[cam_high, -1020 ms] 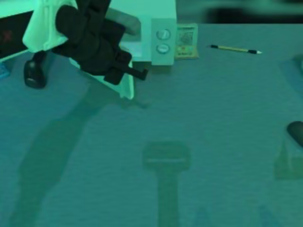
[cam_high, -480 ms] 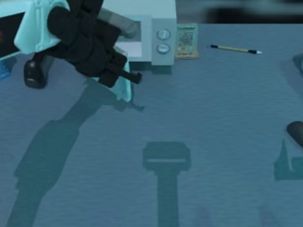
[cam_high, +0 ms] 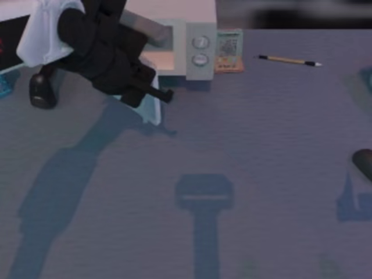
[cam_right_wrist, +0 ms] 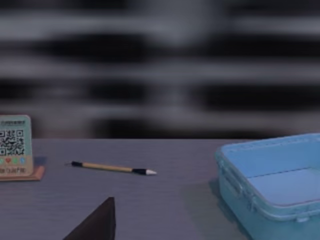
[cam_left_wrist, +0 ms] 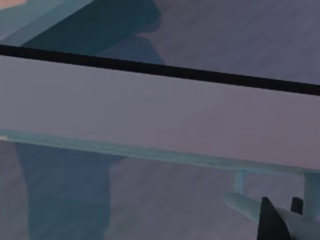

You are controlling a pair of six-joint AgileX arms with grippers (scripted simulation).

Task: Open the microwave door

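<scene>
On the table (cam_high: 261, 145), left tool (cam_high: 165, 95) at microwave door (cam_high: 152, 104)

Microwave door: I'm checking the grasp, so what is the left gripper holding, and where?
The left gripper is at the microwave door's free edge; whether it grips the handle cannot be told.

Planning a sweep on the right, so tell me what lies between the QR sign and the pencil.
Nothing: in the top view, bare table separates the QR sign from the pencil; the right wrist view agrees.
</scene>
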